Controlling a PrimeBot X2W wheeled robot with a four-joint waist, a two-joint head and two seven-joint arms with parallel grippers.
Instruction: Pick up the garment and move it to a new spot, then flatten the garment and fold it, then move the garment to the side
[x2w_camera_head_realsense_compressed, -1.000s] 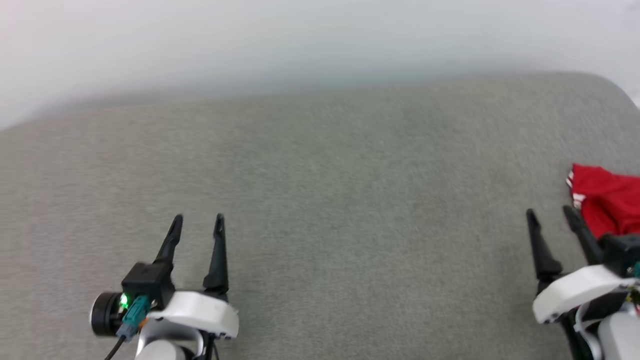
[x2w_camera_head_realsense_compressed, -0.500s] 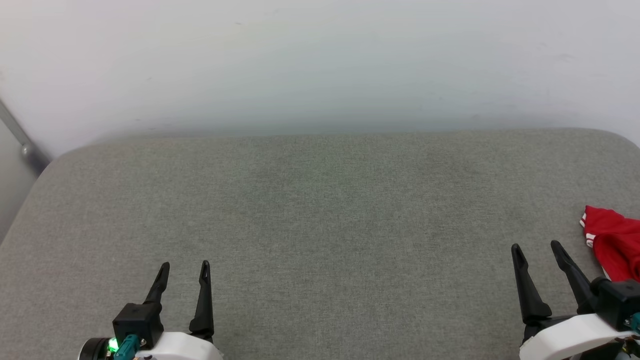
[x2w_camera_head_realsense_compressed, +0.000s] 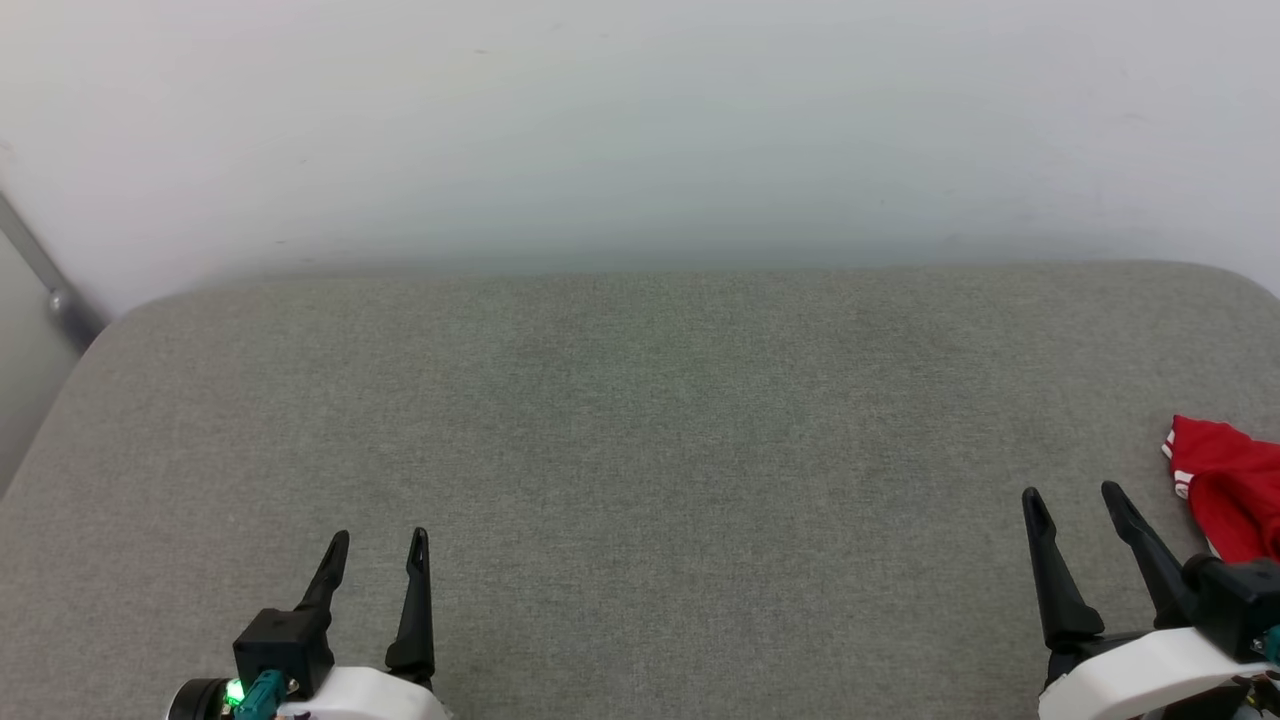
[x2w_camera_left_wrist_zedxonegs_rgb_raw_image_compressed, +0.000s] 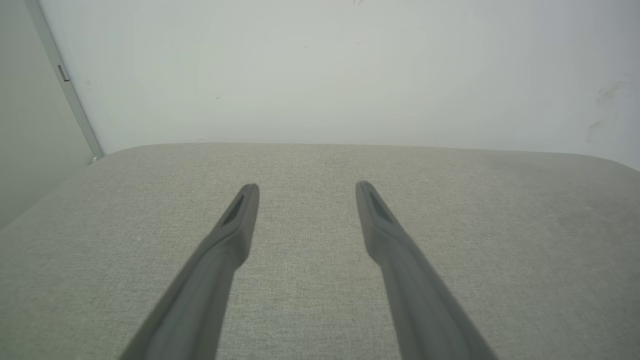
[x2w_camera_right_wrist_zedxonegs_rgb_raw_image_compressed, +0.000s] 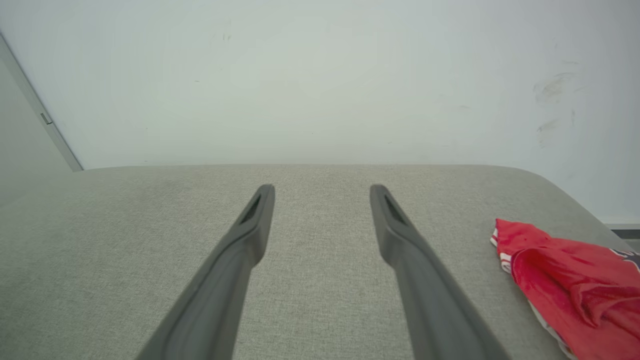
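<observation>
**Both grippers are hanging open as the red jersey is lying bunched at the worktop's right end**

In the head view, the crumpled red jersey-style garment with red-and-white striped trim (x2w_camera_head_realsense_compressed: 1228, 488) is lying at about 3 o'clock, partly cut off by the frame edge. It is resting on the grey fabric-covered worktop with rounded corners (x2w_camera_head_realsense_compressed: 640, 450), close to that worktop's right end. Its striped trim is facing towards 9 o'clock.

The right gripper (x2w_camera_head_realsense_compressed: 1071, 493) is sitting at 4 o'clock in this view. Its two long dark fingers are standing spread apart and are gripping nothing. The garment is lying just beside it, at 3 o'clock from the fingertips. In the right wrist view, the right gripper (x2w_camera_right_wrist_zedxonegs_rgb_raw_image_compressed: 322, 189) is pointing towards 12 o'clock at the plain white wall (x2w_camera_right_wrist_zedxonegs_rgb_raw_image_compressed: 320, 80). There the garment (x2w_camera_right_wrist_zedxonegs_rgb_raw_image_compressed: 565, 280) is showing at 4 o'clock, with a strip of grey fabric lying between it and the nearer finger. A small dark printed patch is peeking out at the frame edge, too little to read.

The left gripper (x2w_camera_head_realsense_compressed: 381, 538) is sitting at 7 o'clock in the head view, well apart from the garment. In the left wrist view the left gripper (x2w_camera_left_wrist_zedxonegs_rgb_raw_image_compressed: 307, 186) is showing its fingers released and wide, with bare worktop lying between them. A thin grey metal strip (x2w_camera_head_realsense_compressed: 45, 275) is running slantwise down the wall at 9 o'clock.
</observation>
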